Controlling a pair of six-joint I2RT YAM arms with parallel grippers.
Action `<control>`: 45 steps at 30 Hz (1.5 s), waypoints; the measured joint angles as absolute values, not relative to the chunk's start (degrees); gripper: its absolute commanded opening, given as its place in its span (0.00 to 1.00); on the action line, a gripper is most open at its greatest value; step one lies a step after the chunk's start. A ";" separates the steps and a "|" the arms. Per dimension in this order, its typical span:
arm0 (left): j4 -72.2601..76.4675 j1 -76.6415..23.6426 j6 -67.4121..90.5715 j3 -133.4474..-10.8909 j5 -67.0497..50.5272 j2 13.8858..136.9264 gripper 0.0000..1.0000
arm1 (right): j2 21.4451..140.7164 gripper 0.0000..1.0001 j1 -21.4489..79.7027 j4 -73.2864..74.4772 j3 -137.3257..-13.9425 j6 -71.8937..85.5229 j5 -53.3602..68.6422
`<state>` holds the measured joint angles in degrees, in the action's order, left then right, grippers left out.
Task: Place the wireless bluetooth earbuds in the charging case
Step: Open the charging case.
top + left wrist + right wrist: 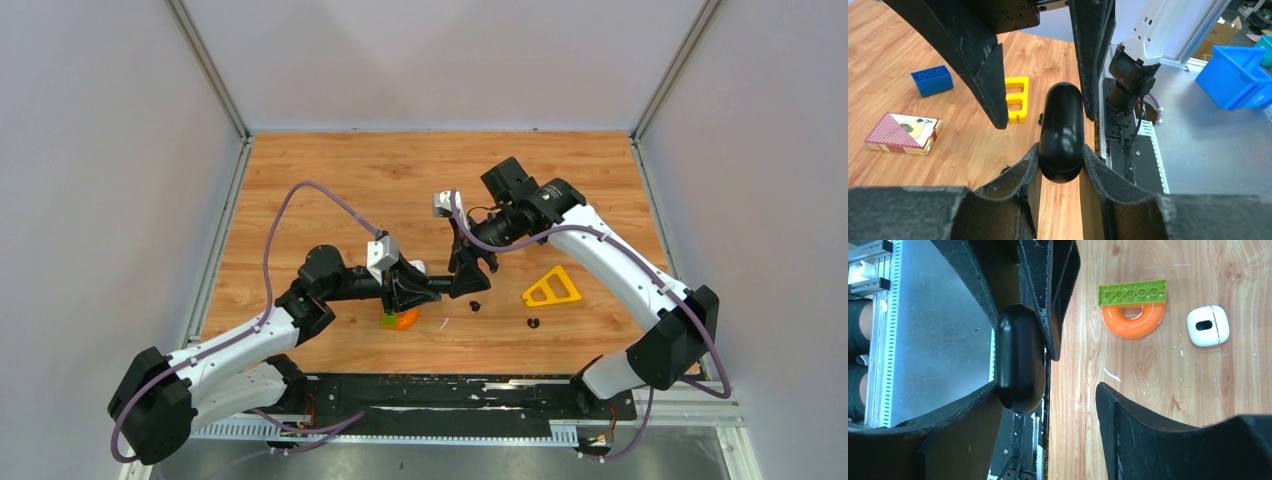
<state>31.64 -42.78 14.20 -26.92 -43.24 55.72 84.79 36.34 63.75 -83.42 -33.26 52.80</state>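
My left gripper (1062, 151) is shut on a glossy black charging case (1062, 127), lid closed, held above the table. My right gripper (1047, 389) is open around the same case (1019, 357); the case touches its left finger, and the other finger stands well apart. In the top view the two grippers (425, 290) (470, 278) meet at mid table. Two black earbuds (474, 305) (533, 323) lie on the wood near the front. A white charging case (1208, 326) lies on the table. The white earbuds are out of view.
A yellow triangular piece (551, 288) lies right of the grippers. A green brick on an orange ring (1133, 310) lies under my left gripper. A blue brick (932, 80), a card deck (903, 132) and a thin white sliver (1112, 374) lie on the wood.
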 measured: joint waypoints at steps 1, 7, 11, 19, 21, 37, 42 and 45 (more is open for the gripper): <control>31.53 -42.78 14.13 -26.92 -43.27 55.72 0.00 | 84.88 0.67 36.34 63.64 -83.42 -33.06 52.80; 31.22 -42.76 13.96 -26.92 -43.03 55.72 0.00 | 86.00 0.66 36.32 63.66 -84.25 -32.12 53.10; 31.11 -42.76 13.91 -26.92 -42.92 55.72 0.00 | 86.56 0.66 36.23 63.96 -84.86 -31.53 53.32; 31.03 -42.76 13.76 -26.92 -42.87 55.72 0.00 | 86.61 0.65 35.48 63.99 -85.80 -31.03 53.69; 31.00 -42.76 13.76 -26.92 -42.76 55.72 0.00 | 86.61 0.65 35.31 63.96 -85.91 -30.89 53.71; 30.61 -42.78 13.58 -26.92 -43.29 55.72 0.00 | 86.78 0.65 33.95 63.05 -86.87 -29.19 54.00; 30.61 -42.78 13.58 -26.92 -43.48 55.72 0.00 | 86.91 0.65 33.54 62.89 -87.07 -29.02 54.00; 30.61 -42.78 13.58 -26.92 -43.44 55.72 0.00 | 86.94 0.67 33.54 62.98 -87.07 -29.10 54.15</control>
<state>30.61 -42.78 13.58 -26.92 -43.44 55.72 86.94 33.54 62.98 -87.07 -29.10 54.15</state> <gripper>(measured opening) 0.366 0.657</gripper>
